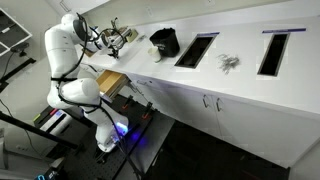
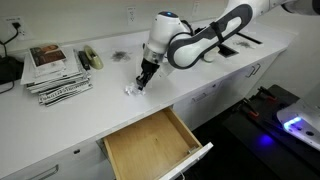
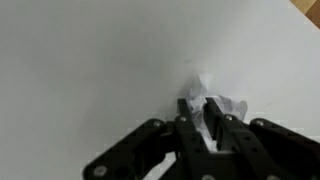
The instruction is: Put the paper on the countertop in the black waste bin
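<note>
A small crumpled white paper (image 3: 199, 87) lies on the glossy white countertop (image 2: 100, 105). My gripper (image 3: 203, 104) points down at it, and its two black fingers are closed narrowly with the paper pinched between them. In an exterior view the gripper (image 2: 141, 80) touches down on the paper (image 2: 131, 90) near the counter's front edge. The black waste bin (image 1: 164, 41) stands on the countertop (image 1: 245, 85) further along, beside a dark rectangular cut-out (image 1: 195, 50). My gripper (image 1: 113, 41) is some way from the bin.
A wooden drawer (image 2: 155, 145) stands open below the counter's front edge, under the arm. A stack of magazines (image 2: 55, 70) lies on the counter. A small pile of grey wiry scraps lies between the two cut-outs, the far one (image 1: 272, 52) near the end.
</note>
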You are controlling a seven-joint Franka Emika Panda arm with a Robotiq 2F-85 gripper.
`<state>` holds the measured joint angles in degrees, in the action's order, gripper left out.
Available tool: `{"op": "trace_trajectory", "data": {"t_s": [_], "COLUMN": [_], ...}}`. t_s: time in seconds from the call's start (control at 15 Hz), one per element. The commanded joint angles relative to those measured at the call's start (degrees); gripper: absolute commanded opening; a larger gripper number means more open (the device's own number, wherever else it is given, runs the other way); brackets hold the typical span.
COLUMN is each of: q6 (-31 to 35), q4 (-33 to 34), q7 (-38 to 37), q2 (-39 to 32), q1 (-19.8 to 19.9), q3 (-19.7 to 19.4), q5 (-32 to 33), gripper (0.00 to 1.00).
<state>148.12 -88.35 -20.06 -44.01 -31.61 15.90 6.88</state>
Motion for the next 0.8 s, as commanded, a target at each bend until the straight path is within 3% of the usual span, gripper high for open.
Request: {"op": "trace_trajectory", "data": {"t_s": [0.0, 0.2, 0.33, 0.73], "q6": [0.4, 0.1, -1.5, -0.3], "q4": [1.5, 1.4, -0.4, -12.7], "q7": [2.1, 2.1, -1.6, -19.0], "q2": [-0.8, -0.6, 1.9, 15.2], "q1": [-1.1, -1.3, -3.4, -12.8], "q3": [-1.0, -1.1, -4.1, -19.1], "q5": [-2.3, -2.5, -1.0, 7.1], "gripper": [0.0, 0.02, 0.0, 0.01]}}
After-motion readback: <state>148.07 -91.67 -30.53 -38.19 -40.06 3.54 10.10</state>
